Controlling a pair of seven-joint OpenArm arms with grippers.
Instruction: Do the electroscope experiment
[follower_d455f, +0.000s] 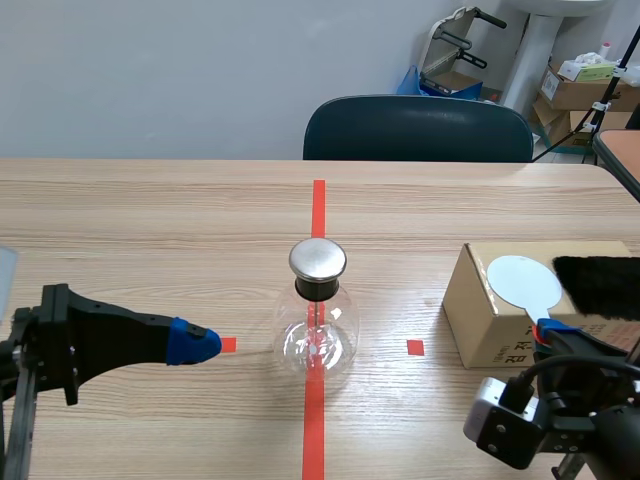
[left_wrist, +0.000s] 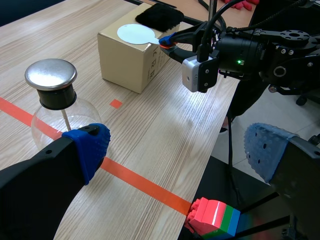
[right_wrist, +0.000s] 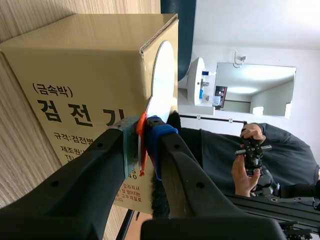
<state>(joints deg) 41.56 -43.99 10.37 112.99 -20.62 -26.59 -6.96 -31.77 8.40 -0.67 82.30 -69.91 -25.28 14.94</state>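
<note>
The electroscope, a clear glass flask (follower_d455f: 317, 338) with a round metal cap (follower_d455f: 318, 258), stands on the red tape line at the table's middle. At the right sits a cardboard box (follower_d455f: 478, 322) bearing a white disc paddle (follower_d455f: 524, 280) and black fur (follower_d455f: 600, 285). My right gripper (follower_d455f: 550, 328) is at the box's near edge, shut on the paddle's orange handle (right_wrist: 141, 134), with the disc (right_wrist: 162, 80) lying against the box's top. My left gripper (follower_d455f: 195, 343) is open, left of the flask (left_wrist: 52, 122), holding nothing.
A dark chair (follower_d455f: 420, 130) stands behind the table's far edge. In the right wrist view a person's hand (right_wrist: 246, 172) holds a controller beyond the table. A coloured block (left_wrist: 212, 216) lies below the table's edge in the left wrist view.
</note>
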